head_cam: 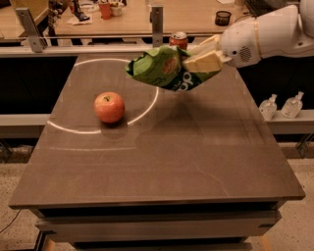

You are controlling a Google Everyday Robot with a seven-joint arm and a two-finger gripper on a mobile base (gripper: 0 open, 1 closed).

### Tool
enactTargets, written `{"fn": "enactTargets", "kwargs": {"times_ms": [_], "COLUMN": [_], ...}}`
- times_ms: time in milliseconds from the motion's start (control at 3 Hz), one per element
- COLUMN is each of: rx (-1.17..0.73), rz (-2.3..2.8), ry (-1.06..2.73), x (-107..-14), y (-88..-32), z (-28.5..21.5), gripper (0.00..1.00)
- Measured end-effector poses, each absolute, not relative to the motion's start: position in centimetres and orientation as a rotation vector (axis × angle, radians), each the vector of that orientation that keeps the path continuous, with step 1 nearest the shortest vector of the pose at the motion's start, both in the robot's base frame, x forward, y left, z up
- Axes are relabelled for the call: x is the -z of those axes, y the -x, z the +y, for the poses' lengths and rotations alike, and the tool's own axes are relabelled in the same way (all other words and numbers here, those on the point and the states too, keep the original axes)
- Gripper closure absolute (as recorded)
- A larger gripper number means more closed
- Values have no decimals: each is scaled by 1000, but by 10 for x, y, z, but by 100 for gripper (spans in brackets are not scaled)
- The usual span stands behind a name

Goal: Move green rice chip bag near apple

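The green rice chip bag (164, 68) hangs in the air above the far middle of the dark table (162, 162), held at its right end. My gripper (198, 58) comes in from the upper right on a white arm and is shut on the bag. The apple (109, 107) is round and red-orange and sits on the table at the left, inside a white circle marking. The bag is up and to the right of the apple, apart from it.
A red soda can (178, 38) stands at the table's far edge, partly behind the bag. Two small clear bottles (280, 106) stand on a ledge to the right. A cluttered wooden counter (147, 14) lies behind.
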State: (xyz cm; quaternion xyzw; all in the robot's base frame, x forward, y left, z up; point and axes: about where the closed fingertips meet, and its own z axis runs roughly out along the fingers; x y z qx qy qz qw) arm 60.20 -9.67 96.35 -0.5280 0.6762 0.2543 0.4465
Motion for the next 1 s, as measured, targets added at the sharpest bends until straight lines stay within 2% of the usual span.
{"fn": "enactTargets", "kwargs": {"times_ms": [667, 1000], "rx": [-886, -994], "rz": [1629, 1654], "ry": [1356, 1399], "x": [-952, -941], "y": [-602, -608], "z": [-30, -10], "gripper": [100, 96]}}
